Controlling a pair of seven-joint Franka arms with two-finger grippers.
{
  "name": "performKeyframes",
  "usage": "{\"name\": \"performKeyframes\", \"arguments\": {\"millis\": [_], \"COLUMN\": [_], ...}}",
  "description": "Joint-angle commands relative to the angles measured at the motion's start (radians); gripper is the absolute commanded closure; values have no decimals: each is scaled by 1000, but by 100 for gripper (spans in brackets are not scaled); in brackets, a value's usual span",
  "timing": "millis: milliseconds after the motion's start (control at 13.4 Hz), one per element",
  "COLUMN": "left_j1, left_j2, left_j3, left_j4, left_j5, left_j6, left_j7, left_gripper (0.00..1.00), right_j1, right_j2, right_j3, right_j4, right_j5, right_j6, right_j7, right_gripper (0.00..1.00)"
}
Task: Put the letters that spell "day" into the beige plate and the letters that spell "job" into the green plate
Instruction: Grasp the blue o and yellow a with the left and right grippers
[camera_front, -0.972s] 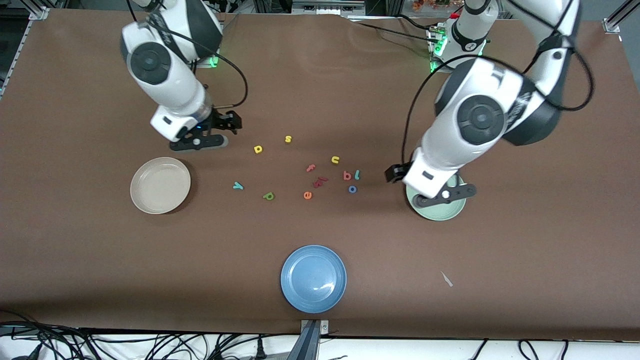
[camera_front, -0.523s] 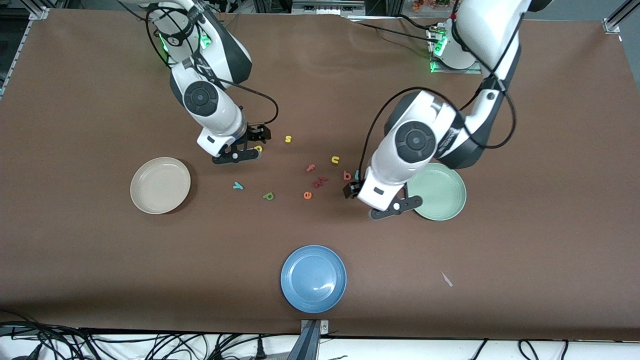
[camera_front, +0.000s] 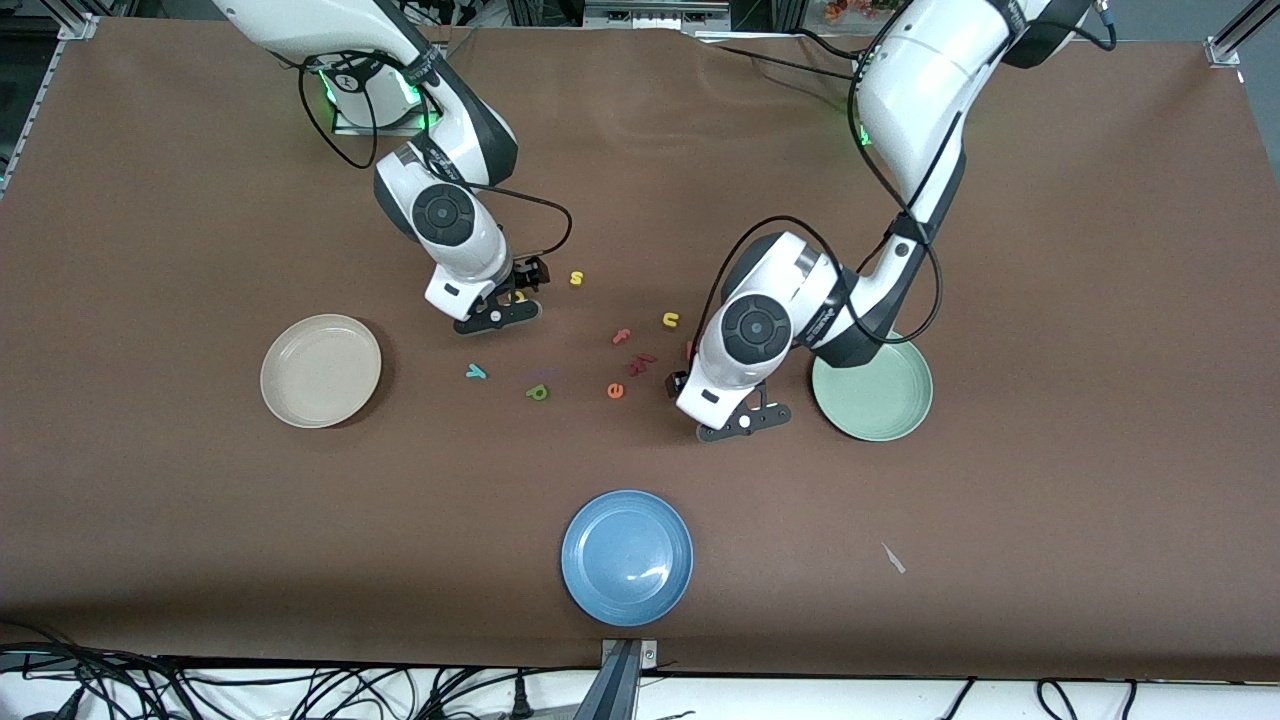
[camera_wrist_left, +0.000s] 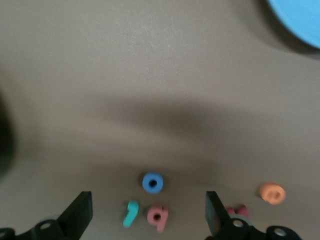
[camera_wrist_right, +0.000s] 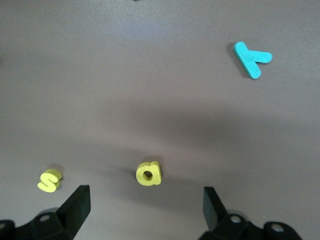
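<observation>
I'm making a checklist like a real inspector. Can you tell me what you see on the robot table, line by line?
Surface: brown table, one small pale scrap toward the left arm's end.
Job's things: beige plate and green plate hold no letters. Yellow a, teal y, green d, blue o, light-blue j and pink b all lie on the table.
Clutter: blue plate, yellow s, yellow u, pink f, orange e.
Grippers: left gripper open over o, j and b; right gripper open over the yellow a.
Cables: black cables along the table's near edge.
Surroundings: metal frame rails at the corners.
</observation>
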Motion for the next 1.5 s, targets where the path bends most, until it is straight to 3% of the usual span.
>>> {"name": "performKeyframes", "arguments": {"millis": [0, 150, 598, 673, 748, 972, 1047, 1196, 1421], "left_j1": [-13, -13, -11, -9, -6, -8, -6, 0, 53], "left_j2": [4, 2, -1, -2, -4, -2, -5, -27, -120], "left_j3": [6, 3, -17, -17, -17, -17, -17, -17, -17], "left_j4": [-91, -117, -159, -166, -169, -168, -166, -163, -165], "left_j5": [17, 14, 14, 14, 14, 14, 14, 14, 15], "left_j6": [137, 154, 155, 155, 155, 157, 156, 142, 12], "left_j7": [6, 1, -8, -8, -6, -6, -8, 0, 20], "left_gripper": [8, 21, 29, 36, 44, 92, 100, 100, 100], "right_j1": [1, 1, 6, 6, 6, 6, 6, 6, 6], "right_j2": [43, 54, 86, 87, 89, 98, 98, 97, 97], "right_j3": [3, 1, -3, -3, -3, -5, -5, -6, -8], "right_j4": [-12, -19, -21, -23, -24, -23, -21, -16, -15], "right_j5": [-47, -47, -70, -70, -70, -70, -70, -70, -70], "right_j6": [68, 80, 80, 80, 79, 79, 79, 79, 79], "right_j7": [14, 14, 14, 12, 12, 12, 12, 11, 12], "right_gripper": [1, 5, 23, 28, 32, 46, 51, 62, 81]}}
